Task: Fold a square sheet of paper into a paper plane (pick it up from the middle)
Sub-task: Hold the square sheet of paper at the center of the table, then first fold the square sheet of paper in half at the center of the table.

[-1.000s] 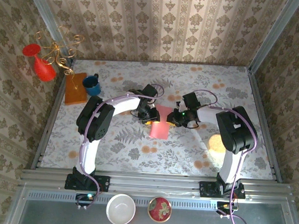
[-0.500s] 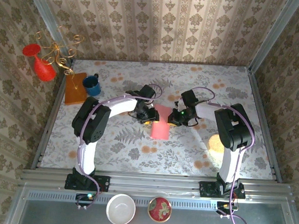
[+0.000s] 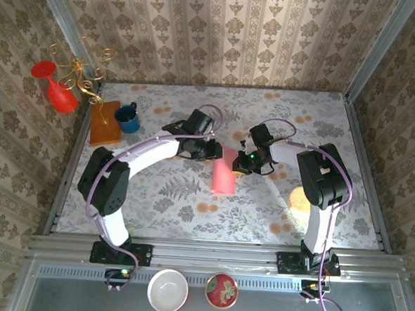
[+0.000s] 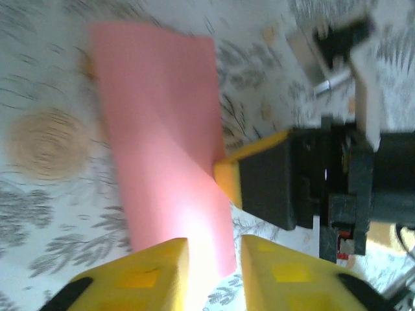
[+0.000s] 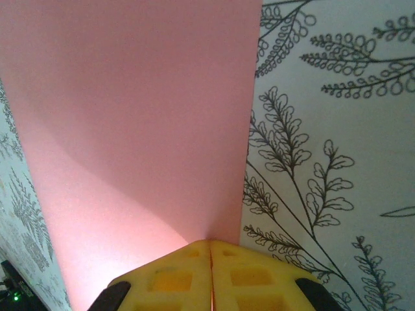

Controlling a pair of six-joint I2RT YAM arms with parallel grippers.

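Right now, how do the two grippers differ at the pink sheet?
The right gripper has its fingers shut on the pink sheet; the left gripper has fingers apart raised above it. The left gripper comes in from the left, the right gripper from the right. Both have yellow fingers.

Left arm [image 3: 148, 152], right arm [image 3: 292, 152] angled inward; right jaws together, left jaws slightly apart.

one pink sheet [image 3: 222, 176], two bowls [image 3: 168, 290], one mug [image 3: 128, 117]
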